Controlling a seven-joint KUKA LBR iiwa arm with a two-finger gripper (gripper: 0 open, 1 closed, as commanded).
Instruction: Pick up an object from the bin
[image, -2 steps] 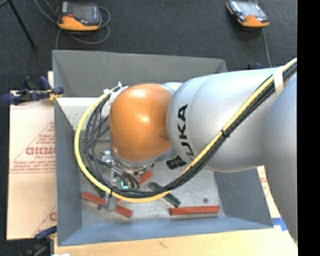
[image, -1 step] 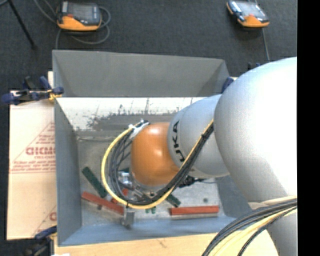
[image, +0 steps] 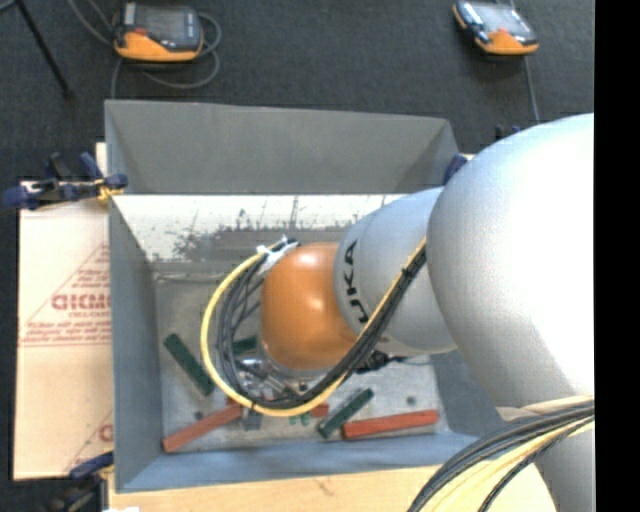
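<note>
- Low over the bin's (image: 135, 330) near floor, gripper (image: 252, 390): whether spread or pressed together cannot be told.
- Nearest thing: orange stick (image: 200, 428), near left.
- Judged step: approach; next, centre over one stick, then close.

Arm (image: 520, 260): broad rounded links with a smooth, pale silver-grey shell.
Marking (image: 352, 285): black letters on the link next to the wrist, "KA" legible.
Wrist cover (image: 300, 305): orange, glossy, dome-shaped.
Cables (image: 208, 320): one yellow and several black, looped in a bundle beside the cover; a black line runs along the link.
Gripper (image: 255, 385): seemingly grey metal, largely hidden under cover and cables.
</note>
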